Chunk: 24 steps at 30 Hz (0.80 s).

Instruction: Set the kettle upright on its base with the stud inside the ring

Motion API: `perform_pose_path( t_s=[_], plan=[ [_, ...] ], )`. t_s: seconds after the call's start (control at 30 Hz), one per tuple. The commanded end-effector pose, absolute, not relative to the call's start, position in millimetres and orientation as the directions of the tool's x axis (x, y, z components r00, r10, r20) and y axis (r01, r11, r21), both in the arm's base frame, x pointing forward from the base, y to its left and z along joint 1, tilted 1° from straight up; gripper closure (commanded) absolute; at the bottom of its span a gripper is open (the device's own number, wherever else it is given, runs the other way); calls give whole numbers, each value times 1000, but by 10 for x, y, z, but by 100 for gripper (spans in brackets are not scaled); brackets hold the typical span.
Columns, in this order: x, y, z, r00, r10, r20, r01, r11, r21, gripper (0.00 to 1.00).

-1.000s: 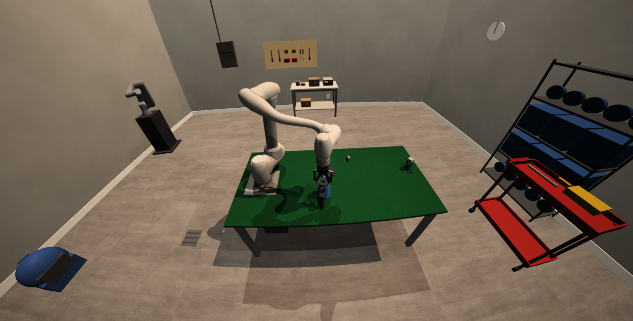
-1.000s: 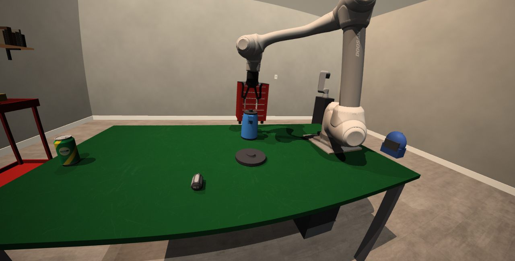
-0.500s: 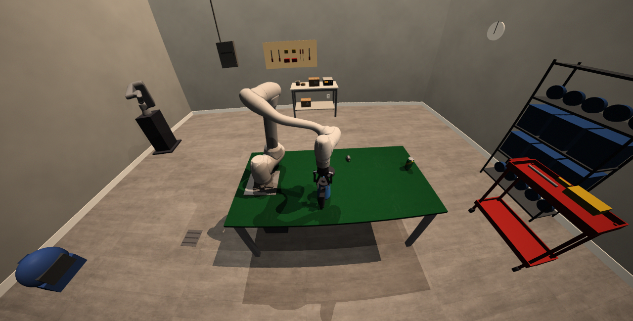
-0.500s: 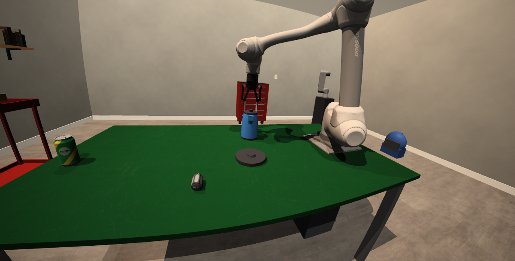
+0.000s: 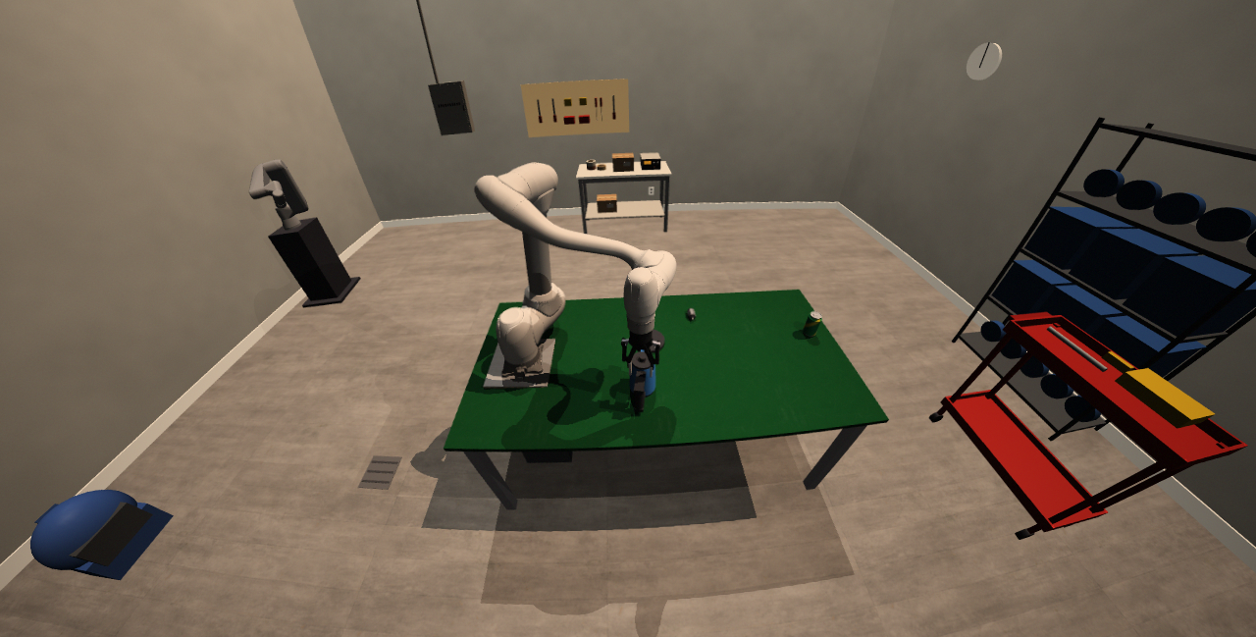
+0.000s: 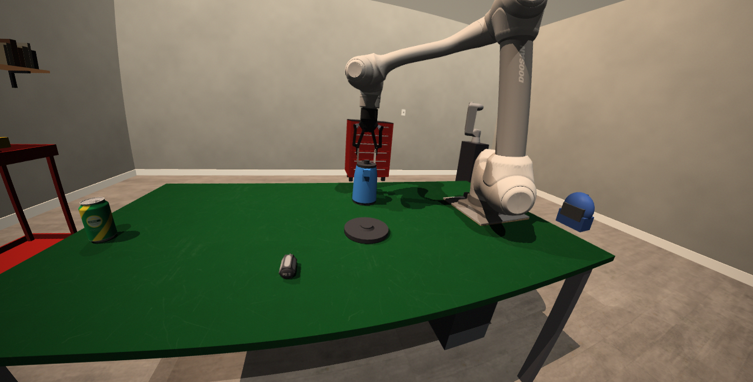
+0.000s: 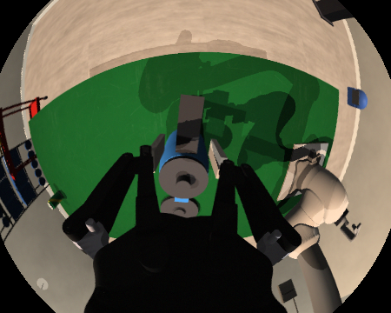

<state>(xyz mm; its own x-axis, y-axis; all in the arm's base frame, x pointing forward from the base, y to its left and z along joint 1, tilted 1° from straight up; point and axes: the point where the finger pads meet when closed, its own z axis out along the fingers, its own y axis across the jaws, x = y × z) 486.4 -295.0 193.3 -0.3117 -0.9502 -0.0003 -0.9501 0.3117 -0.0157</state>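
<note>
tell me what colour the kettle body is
Blue kettle, with a dark lid; clearest in the exterior view.

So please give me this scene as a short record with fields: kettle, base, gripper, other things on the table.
kettle: blue kettle, upright on the green table, not on its base
base: dark round base with centre stud, apart from the kettle
gripper: gripper open, fingers either side of the kettle's top, holding nothing
other things: soda can; small grey object
</note>
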Motion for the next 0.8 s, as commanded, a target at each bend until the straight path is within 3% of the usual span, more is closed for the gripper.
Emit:
perform_pose_path(
  t_s=[0.0,0.77],
  plan=[
    [4867,-2951,1940,-312,-950,0,-950,312,-17,48],
    [4868,-2951,1892,-312,-950,0,-950,312,-17,48]
  ],
)
